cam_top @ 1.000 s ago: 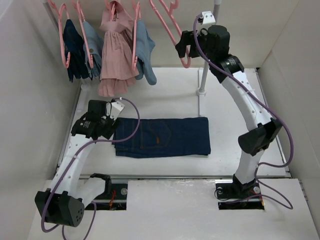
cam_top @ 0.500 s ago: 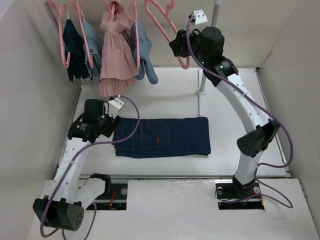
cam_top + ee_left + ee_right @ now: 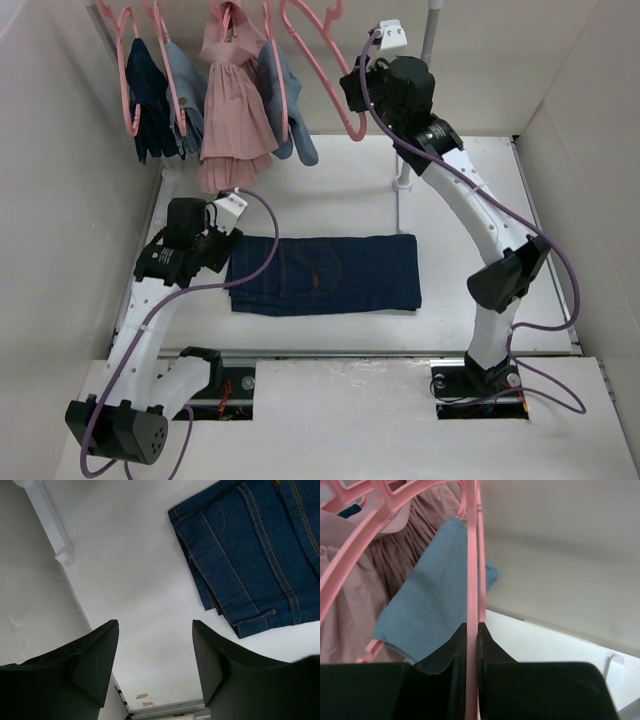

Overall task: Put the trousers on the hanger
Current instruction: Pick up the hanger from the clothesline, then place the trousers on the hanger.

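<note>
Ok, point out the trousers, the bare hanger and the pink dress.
trousers (image 3: 325,272), top view, middle of the folded denim.
hanger (image 3: 472,555), right wrist view, midway along its straight bar.
pink dress (image 3: 232,120), top view, on the skirt.

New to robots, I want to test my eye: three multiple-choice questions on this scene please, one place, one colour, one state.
1. Where are the folded dark navy denim trousers? A flat on the white table; B over an arm; C in a gripper.
2. The thin plastic hanger in the right gripper is: A white; B pink; C blue.
3. The left gripper is: A shut on cloth; B open, empty; C unseen.
A: they lie flat there; B: the clamped bar is pink; B: its fingers stand apart.
</note>
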